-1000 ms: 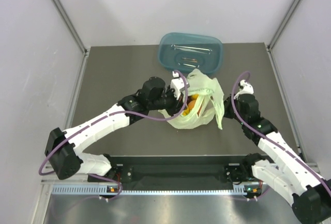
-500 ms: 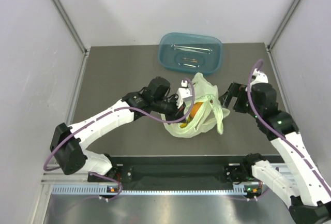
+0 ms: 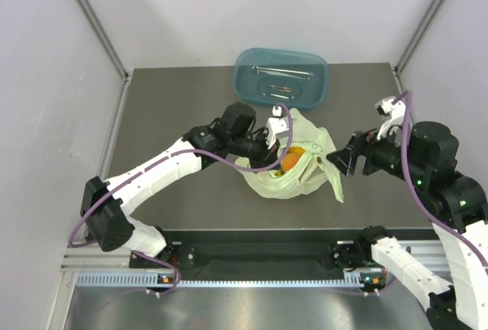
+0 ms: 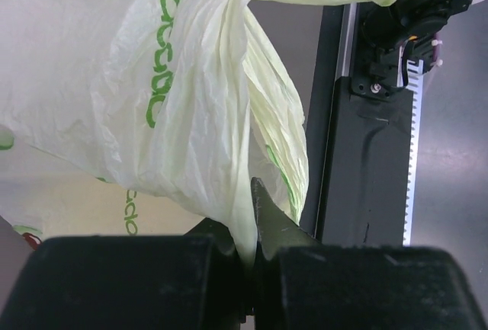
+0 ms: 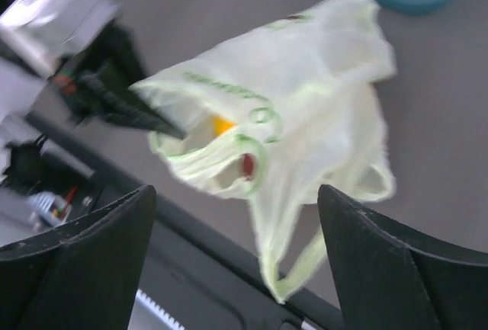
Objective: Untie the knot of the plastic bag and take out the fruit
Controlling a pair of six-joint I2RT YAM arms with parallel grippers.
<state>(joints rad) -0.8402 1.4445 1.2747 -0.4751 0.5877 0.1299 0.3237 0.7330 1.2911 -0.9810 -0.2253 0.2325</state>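
The pale green plastic bag (image 3: 297,174) lies crumpled mid-table with its mouth gaping. My left gripper (image 3: 276,141) is shut on the bag's rim, and the film (image 4: 191,78) is pinched between its jaws (image 4: 254,250). An orange fruit (image 3: 290,158) shows inside; in the right wrist view I see a yellow-orange fruit (image 5: 223,124). My right gripper (image 3: 345,159) hovers open just right of the bag (image 5: 305,86), nothing between its fingers (image 5: 396,269). The knot is out of view; a handle loop (image 5: 358,193) hangs loose.
A teal plastic tub (image 3: 280,77) holding thin metal items stands behind the bag. The black front rail (image 4: 358,155) runs along the near table edge. White side walls and metal posts close in the table left and right.
My right gripper opened, let go of the bag's handle and pulled back up and to the right. The left gripper kept its hold and shifted the rim slightly toward me.
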